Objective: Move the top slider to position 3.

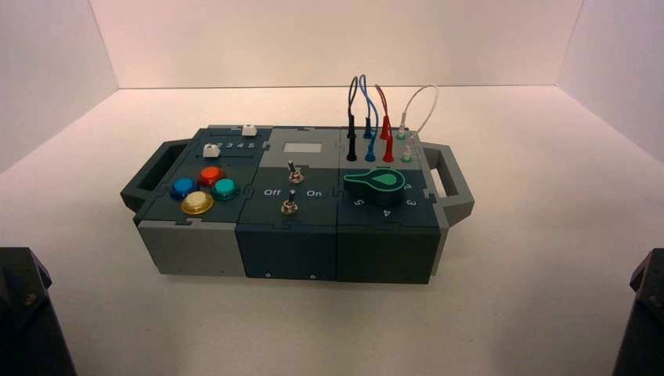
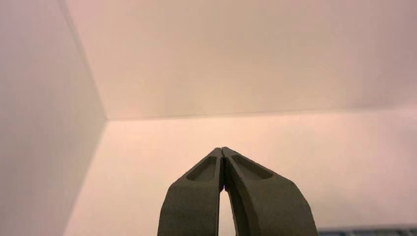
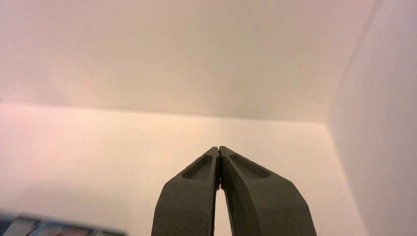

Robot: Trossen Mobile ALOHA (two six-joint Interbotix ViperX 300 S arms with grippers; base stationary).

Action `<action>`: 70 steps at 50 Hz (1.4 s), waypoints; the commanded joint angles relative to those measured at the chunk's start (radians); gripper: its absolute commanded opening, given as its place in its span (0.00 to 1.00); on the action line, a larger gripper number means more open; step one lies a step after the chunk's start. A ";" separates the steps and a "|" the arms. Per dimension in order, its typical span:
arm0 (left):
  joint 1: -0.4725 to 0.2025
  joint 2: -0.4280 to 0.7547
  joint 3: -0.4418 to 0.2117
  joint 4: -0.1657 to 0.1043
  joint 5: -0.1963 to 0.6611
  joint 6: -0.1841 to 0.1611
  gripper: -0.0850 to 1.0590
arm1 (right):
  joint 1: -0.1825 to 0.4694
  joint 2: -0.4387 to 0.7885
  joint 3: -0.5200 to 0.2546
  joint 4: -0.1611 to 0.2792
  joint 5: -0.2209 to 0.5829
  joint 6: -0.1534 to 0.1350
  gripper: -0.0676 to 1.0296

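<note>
The top slider (image 1: 249, 130) is a tiny white knob at the far left of the dark teal box (image 1: 290, 243), in the high view. A slightly bigger white knob (image 1: 210, 150) sits nearer, level with a small printed numeral row where position 3 (image 1: 229, 146) is just legible. My left gripper (image 2: 223, 150) is shut on nothing, well short of the box, facing the white floor and wall. My right gripper (image 3: 218, 148) is likewise shut and empty. Only dark parts of the left arm (image 1: 23, 313) and right arm (image 1: 646, 313) show at the near corners.
On the box sit blue, red, teal and yellow push buttons (image 1: 203, 188), two toggle switches (image 1: 292, 174) by Off/On lettering, a green rotary knob (image 1: 374, 182) and looped wires (image 1: 376, 117). Handles (image 1: 452, 184) stick out at both ends. White walls enclose the floor.
</note>
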 commanded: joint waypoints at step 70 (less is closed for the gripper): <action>-0.066 0.276 -0.164 -0.009 0.434 0.095 0.05 | 0.396 0.465 -0.293 0.362 0.278 0.000 0.04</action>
